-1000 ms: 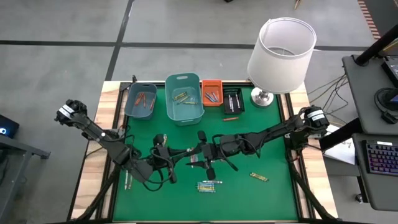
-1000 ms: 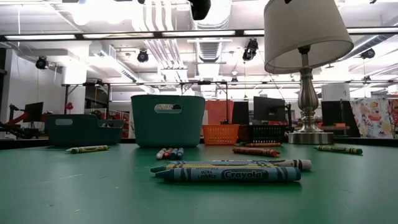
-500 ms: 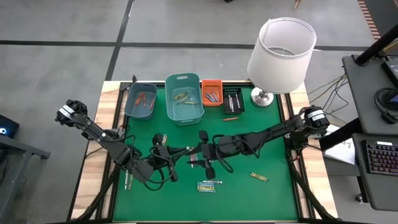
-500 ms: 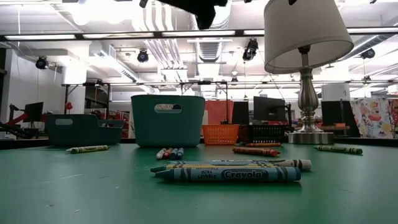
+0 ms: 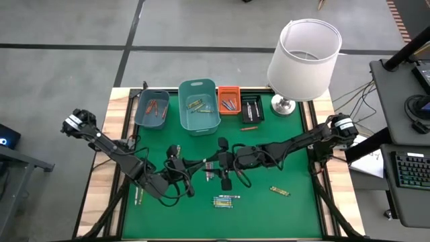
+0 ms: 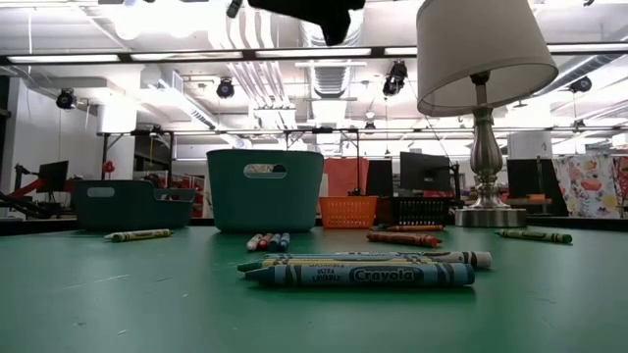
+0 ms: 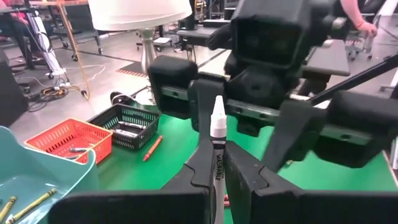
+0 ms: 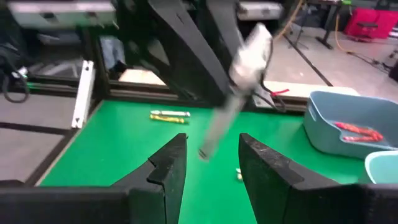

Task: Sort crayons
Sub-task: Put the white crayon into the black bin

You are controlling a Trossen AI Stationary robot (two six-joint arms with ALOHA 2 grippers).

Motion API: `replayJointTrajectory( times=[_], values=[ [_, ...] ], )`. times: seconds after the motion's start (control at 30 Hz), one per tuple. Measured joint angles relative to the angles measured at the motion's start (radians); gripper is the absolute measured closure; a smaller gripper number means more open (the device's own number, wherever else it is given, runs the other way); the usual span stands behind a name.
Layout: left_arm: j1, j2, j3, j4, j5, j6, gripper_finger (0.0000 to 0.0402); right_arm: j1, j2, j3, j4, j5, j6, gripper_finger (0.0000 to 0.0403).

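My left gripper (image 7: 216, 163) is clamped on a grey-white crayon (image 7: 217, 134), tip up between the fingers, held above mid table. My right gripper (image 8: 210, 163) faces it just beside, fingers spread w/ nothing between them; the crayon hangs in front of that gap, not touched. From above, both grippers meet over the green mat (image 5: 295, 161) near centre.

Other crayons: a small bunch (image 5: 226, 200) lies on the mat nearer the front edge, one yellow-green crayon (image 5: 280, 191) to the right of it, an orange-red one (image 5: 249, 126) by the black bin (image 5: 252, 108). More sit inside the low teal bin (image 5: 152, 107), tall teal bin (image 5: 199, 105) & orange bin (image 5: 228, 99) along the back edge. Lamp (image 5: 304, 54) stands at back right corner.
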Motion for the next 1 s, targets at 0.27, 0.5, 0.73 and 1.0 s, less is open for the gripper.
replayJointTrajectory(
  times=[0.27, 0.5, 0.73, 1.0],
  values=[
    [0.008, 0.037, 0.000, 0.088, 0.000, 0.054, 0.0401, -0.001, 0.002, 0.000, 0.031, -0.011, -0.002, 0.0266],
    [0.008, 0.026, 0.000, 0.108, 0.000, 0.056, 0.0385, -0.001, 0.003, 0.000, 0.039, -0.011, -0.006, 0.0324],
    [0.009, 0.020, 0.003, 0.101, 0.054, 0.063, 0.0330, -0.002, 0.003, 0.000, 0.035, -0.011, -0.011, 0.0384],
    [0.001, -0.047, 0.097, -0.142, 0.055, 0.066, 0.0282, -0.079, -0.057, 0.000, -0.249, 0.192, 0.021, 0.0385]
  ],
)
